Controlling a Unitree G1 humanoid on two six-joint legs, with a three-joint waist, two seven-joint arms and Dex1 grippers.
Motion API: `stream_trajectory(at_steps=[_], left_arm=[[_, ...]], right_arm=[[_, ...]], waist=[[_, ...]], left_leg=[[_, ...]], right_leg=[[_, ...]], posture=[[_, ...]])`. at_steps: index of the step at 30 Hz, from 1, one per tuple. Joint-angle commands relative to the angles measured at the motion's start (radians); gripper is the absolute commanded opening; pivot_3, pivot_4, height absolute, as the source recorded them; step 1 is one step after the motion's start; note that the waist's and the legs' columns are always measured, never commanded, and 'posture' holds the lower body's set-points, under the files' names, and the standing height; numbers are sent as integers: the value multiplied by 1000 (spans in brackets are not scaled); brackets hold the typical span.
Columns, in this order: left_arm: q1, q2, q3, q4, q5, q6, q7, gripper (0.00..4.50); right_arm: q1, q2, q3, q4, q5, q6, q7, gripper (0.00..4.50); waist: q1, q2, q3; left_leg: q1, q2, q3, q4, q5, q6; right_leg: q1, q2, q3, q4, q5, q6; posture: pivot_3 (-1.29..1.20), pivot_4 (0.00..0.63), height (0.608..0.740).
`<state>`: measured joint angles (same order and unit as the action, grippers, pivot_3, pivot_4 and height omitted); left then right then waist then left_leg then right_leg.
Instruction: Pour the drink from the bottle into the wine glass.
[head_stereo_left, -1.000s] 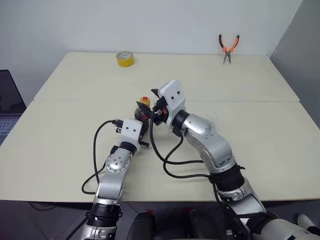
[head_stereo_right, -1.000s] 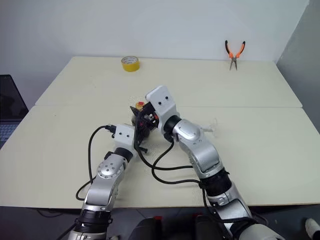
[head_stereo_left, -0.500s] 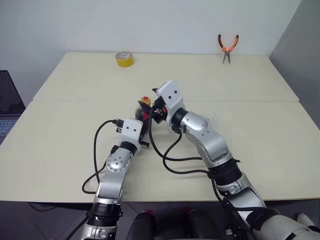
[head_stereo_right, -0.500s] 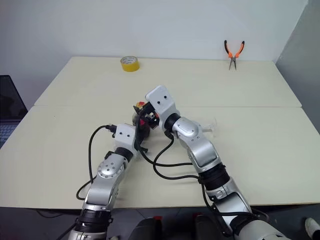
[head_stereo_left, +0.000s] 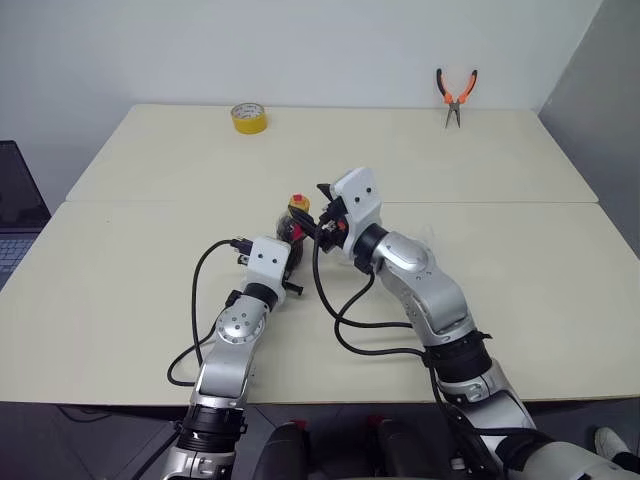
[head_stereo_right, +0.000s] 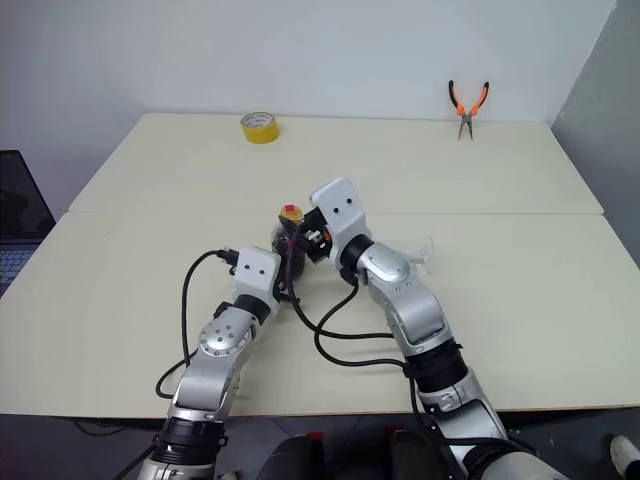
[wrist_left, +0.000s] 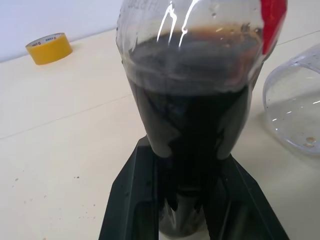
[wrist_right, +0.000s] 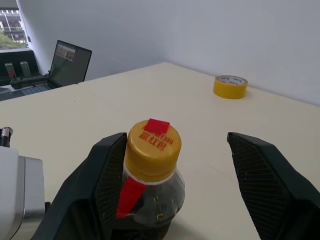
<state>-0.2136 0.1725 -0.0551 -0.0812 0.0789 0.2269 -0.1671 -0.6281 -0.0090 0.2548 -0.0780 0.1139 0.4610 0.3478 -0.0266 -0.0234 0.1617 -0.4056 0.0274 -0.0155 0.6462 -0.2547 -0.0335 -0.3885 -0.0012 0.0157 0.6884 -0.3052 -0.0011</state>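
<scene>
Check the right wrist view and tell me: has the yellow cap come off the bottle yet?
No. The yellow cap sits on the neck of the bottle, between the open fingers of the right hand.

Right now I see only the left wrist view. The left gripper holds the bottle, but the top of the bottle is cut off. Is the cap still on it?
Observer: Yes. The yellow cap is on the bottle, with a red sticker on top.
Operator: Where is the right gripper?
Observer: The right gripper is open, and its fingers stand on either side of the cap.
Operator: Is there anything else on the table?
Observer: Orange-handled pliers are at the far right edge of the table.
</scene>
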Motion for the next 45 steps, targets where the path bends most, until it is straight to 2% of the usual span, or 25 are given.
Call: stream_trajectory(at_steps=[1, 8, 12, 16, 21, 32, 45], left_arm=[[-16, 5, 24, -44, -10, -33, 10, 746], [-18, 3, 27, -38, -9, -38, 5, 745], [-20, 1, 25, -33, -8, -40, 4, 743], [-22, 1, 24, -29, -8, -42, 3, 742], [-25, 0, 22, -20, -7, -48, 2, 742], [-24, -6, 17, -15, -3, -55, 7, 741], [-25, -5, 17, -24, -4, -48, 7, 739]], right_arm=[[24, -40, -75, -55, 6, 23, -21, 3407], [40, -68, -91, -90, 19, 49, -21, 3407], [39, -74, -37, -156, 59, 96, 52, 3407], [1, -31, 13, -183, 56, 124, 52, 3407], [-61, 11, 47, -92, 4, 72, 24, 3407], [-149, 56, 34, 92, -63, -39, -17, 3407], [-70, -5, -14, 22, -52, 0, -28, 3407]], waist=[[0, 0, 0], [-2, 0, 0], [-4, 0, 0], [-4, 0, 0], [-2, 0, 0], [-2, 0, 0], [-2, 0, 0]], left_leg=[[0, 0, 0, 0, 0, 0], [0, 0, 0, 0, 0, 0], [0, 0, 0, -1, 0, 0], [0, 0, 0, 0, 0, 0], [0, 0, 0, 0, 0, 0], [0, 0, 0, 0, 0, 0], [0, 0, 0, 0, 0, 0]], right_leg=[[0, 0, 0, 0, 0, 0], [0, 0, 0, 0, 0, 0], [0, 0, 0, 0, 0, 0], [0, 0, 0, 0, 0, 0], [0, 0, 0, 0, 0, 0], [0, 0, 0, 0, 0, 0], [0, 0, 0, 0, 0, 0]], posture=[[0, 150, 740], [0, 150, 740], [0, 150, 740], [0, 150, 740], [0, 150, 740], [0, 150, 740], [0, 150, 740]])
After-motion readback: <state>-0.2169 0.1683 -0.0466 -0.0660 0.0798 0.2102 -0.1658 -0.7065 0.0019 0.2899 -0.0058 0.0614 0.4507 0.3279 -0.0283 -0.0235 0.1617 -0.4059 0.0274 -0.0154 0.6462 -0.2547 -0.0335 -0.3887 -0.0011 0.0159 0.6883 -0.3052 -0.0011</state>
